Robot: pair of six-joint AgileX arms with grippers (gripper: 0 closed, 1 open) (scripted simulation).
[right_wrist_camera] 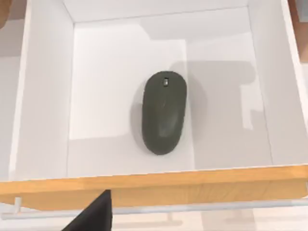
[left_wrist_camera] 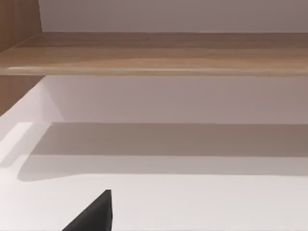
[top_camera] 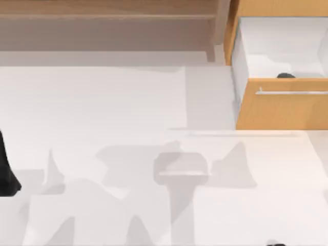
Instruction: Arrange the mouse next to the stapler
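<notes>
- The mouse (right_wrist_camera: 163,112) lies flat on the white floor of the open drawer (right_wrist_camera: 43,96), about midway between the side walls and nearer the orange drawer front (right_wrist_camera: 159,185) than the back wall; it touches none of the walls.
- From above I see only a dark sliver of the mouse (top_camera: 286,76) over the top edge of the drawer front (top_camera: 282,110), at the table's far right corner.
- A pale metal handle bar (top_camera: 292,93) runs along the outside of the drawer front.
- My right wrist camera looks straight down into the drawer, so that arm hangs over it. One dark fingertip (right_wrist_camera: 94,215) pokes into its picture, outside the drawer front; I cannot tell whether the right pincer is open or closed.
- My left arm (top_camera: 7,171) sits at the left edge of the table (top_camera: 102,102), dark against the white top.
- Its wrist camera faces a long wooden shelf (left_wrist_camera: 159,53) with a white wall under it, along the far edge of the table. A single dark fingertip (left_wrist_camera: 95,215) is all I get of the left pincer, so I cannot tell its state either.
- Grey shadows of the arms fall across the near half of the table.
</notes>
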